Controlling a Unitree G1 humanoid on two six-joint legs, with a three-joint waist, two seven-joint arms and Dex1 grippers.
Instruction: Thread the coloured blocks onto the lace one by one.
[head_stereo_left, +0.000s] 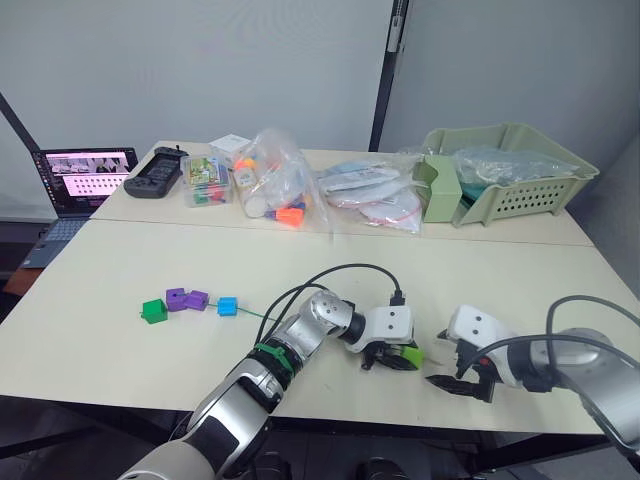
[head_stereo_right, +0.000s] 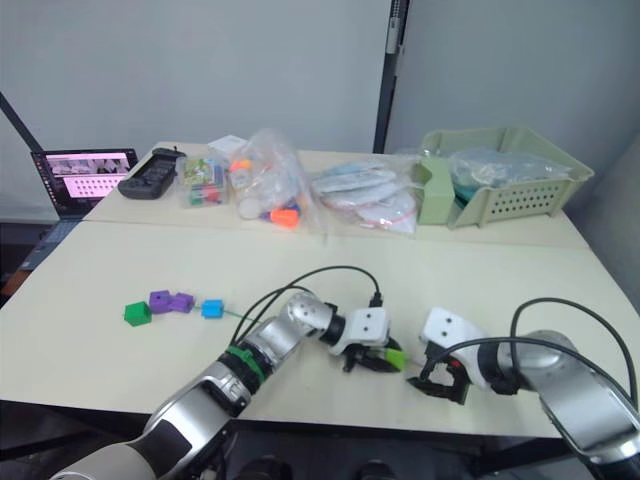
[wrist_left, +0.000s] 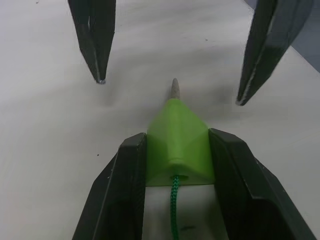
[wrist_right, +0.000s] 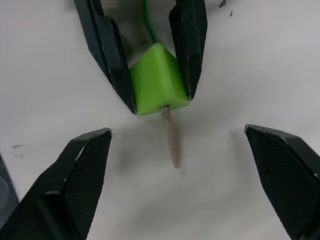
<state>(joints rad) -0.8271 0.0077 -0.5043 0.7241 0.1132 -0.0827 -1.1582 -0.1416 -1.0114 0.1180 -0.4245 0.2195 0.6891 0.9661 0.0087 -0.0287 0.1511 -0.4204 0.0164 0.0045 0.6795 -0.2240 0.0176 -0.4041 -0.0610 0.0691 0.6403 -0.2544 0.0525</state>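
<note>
My left gripper (head_stereo_left: 398, 360) is shut on the lime green block (wrist_left: 177, 150) near the table's front edge. The lace (wrist_left: 174, 210) runs into the block, and its pale stiff tip (wrist_right: 171, 140) pokes out the far side. My right gripper (wrist_right: 177, 131) stands open facing it, one finger on each side of the tip, touching nothing. On the lace (head_stereo_left: 255, 314) further left lie the dark green block (head_stereo_left: 153, 311), two purple blocks (head_stereo_left: 176, 298) (head_stereo_left: 197, 299) and the blue block (head_stereo_left: 227, 306) in a row on the table.
At the back of the table stand a black controller (head_stereo_left: 155, 172), clear bags of toys (head_stereo_left: 270, 180) and a pale green basket (head_stereo_left: 510, 170), and an open laptop stands off its left edge. Black cables (head_stereo_left: 340, 272) loop over my left arm.
</note>
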